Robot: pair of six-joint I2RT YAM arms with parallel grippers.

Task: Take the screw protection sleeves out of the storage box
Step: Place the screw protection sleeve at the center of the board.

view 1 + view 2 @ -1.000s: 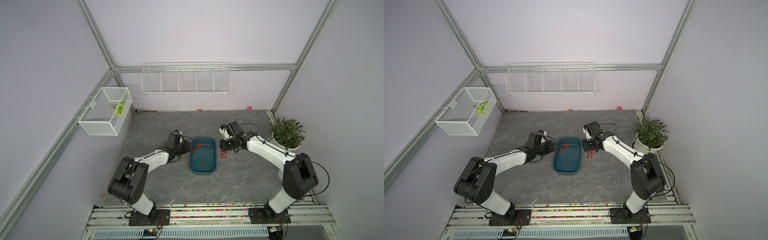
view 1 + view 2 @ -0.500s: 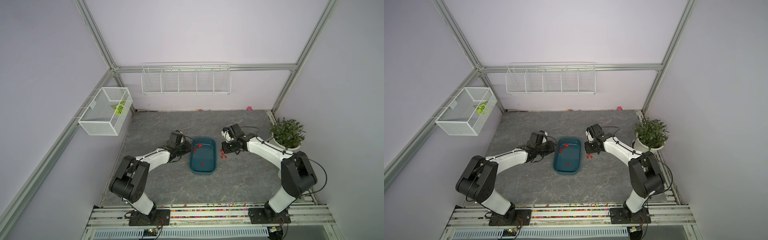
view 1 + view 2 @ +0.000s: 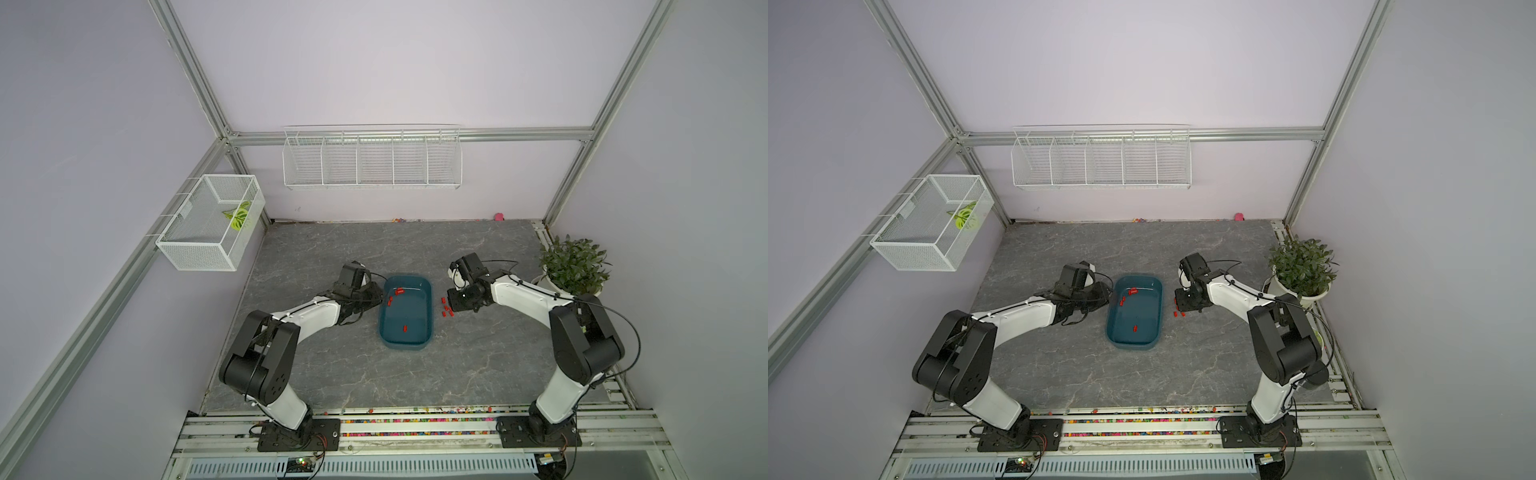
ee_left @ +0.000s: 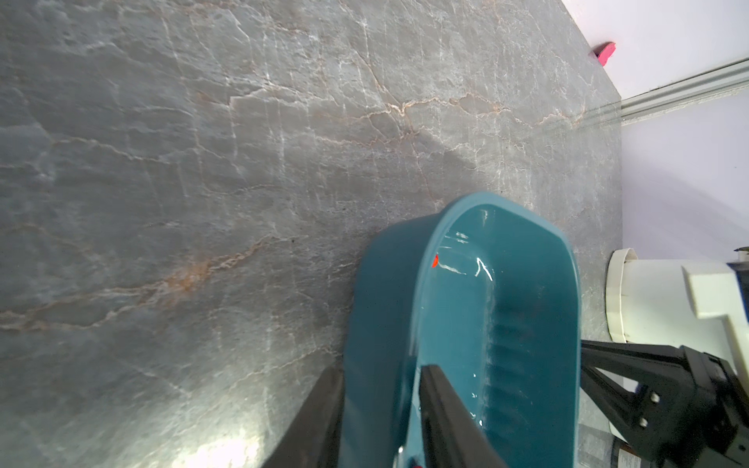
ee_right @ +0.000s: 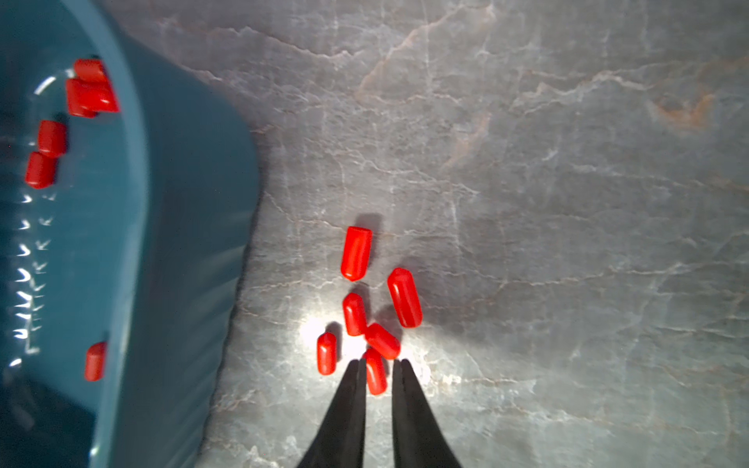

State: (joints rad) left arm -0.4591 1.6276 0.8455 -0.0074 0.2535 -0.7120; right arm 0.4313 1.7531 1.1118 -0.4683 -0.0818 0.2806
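Roughly half done. On the desk (image 3: 374,374), the storage box (image 3: 429,320) is clamped at one wall by the left gripper (image 4: 381,370). The right gripper (image 5: 379,362) is nearly closed, with its tips low just beside the box. Six screw protection sleeves (image 5: 404,298) are clustered there. One is seen between the tips, but a grip cannot be confirmed. About five are left inside.

Readable text: none in any view.
Sticker (image 4: 627,458): a small pale label on a dark part at the edge of the left wrist view, beyond the storage box (image 4: 527,324). Its print is too small and blurred to read.
Circuit board (image 3: 302,461) (image 3: 1017,462): at the front edge in both top views, small lights lit. Its markings are too small to make out.
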